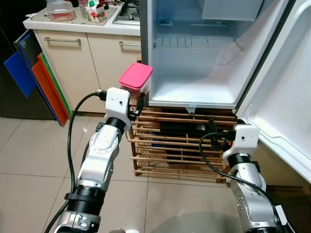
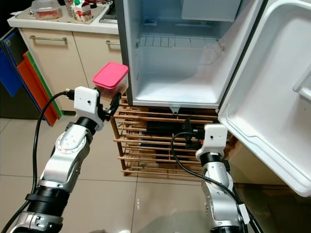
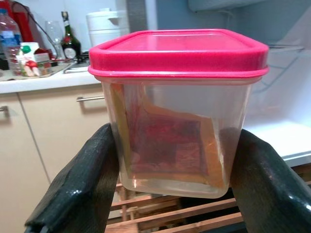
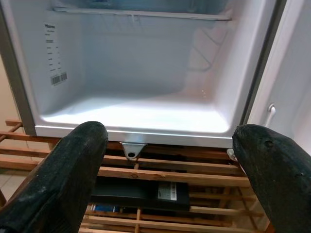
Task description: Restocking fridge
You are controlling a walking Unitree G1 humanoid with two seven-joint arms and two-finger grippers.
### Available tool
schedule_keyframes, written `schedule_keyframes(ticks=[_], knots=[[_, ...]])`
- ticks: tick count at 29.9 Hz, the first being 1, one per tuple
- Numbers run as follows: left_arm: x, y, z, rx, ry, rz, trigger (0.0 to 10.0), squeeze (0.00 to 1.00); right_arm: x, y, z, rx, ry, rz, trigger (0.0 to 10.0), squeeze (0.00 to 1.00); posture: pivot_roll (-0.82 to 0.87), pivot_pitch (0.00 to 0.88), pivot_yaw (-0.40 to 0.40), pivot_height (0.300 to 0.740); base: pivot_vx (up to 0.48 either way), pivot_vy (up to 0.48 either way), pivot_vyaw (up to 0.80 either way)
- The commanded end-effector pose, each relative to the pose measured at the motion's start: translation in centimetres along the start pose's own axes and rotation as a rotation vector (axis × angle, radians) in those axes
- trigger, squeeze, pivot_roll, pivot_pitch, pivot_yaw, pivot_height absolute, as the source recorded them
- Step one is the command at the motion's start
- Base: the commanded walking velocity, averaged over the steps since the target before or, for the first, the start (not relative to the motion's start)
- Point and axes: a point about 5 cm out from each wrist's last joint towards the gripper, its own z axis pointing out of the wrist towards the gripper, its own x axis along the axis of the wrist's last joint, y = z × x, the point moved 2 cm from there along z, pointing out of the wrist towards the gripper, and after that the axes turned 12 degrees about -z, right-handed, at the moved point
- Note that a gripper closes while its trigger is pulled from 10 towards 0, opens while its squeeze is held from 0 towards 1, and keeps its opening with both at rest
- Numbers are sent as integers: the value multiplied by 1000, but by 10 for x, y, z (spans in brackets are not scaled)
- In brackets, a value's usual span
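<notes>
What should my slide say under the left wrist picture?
Left gripper holds a pink-lidded clear container before the open fridge.

Both arms were silver metal, ribbed and rounded at the joints, with black collars. Each wrist carried a white boxy housing, and a black cable looped from it. The long fingers were matte black, slightly glossy.
</notes>
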Motion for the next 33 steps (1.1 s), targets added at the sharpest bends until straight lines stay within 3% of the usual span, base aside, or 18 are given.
schedule_keyframes(ticks=[1,16,19,26,29,33], knots=[[2,3,2,-16,8,9,0,0,4,3,0,-4,11,-8,10000,0,-7,23,4,740,0,0,0],[2,9,7,-41,10,17,0,0,1,1,0,14,8,-11,10000,0,-7,11,11,740,0,0,0],[6,11,17,-41,18,26,0,0,-7,0,-4,32,-16,-21,10000,0,-5,9,10,740,0,0,0],[24,21,41,-67,66,21,0,0,-40,2,-29,78,-106,-70,10000,0,-19,22,16,740,0,0,0],[28,24,47,-76,78,23,0,0,-41,0,-32,83,-112,-56,10000,0,-23,26,19,740,0,0,0],[37,30,58,-87,102,10,0,0,-30,-13,-33,179,-54,-10,10000,0,-26,32,23,740,0,0,0]])
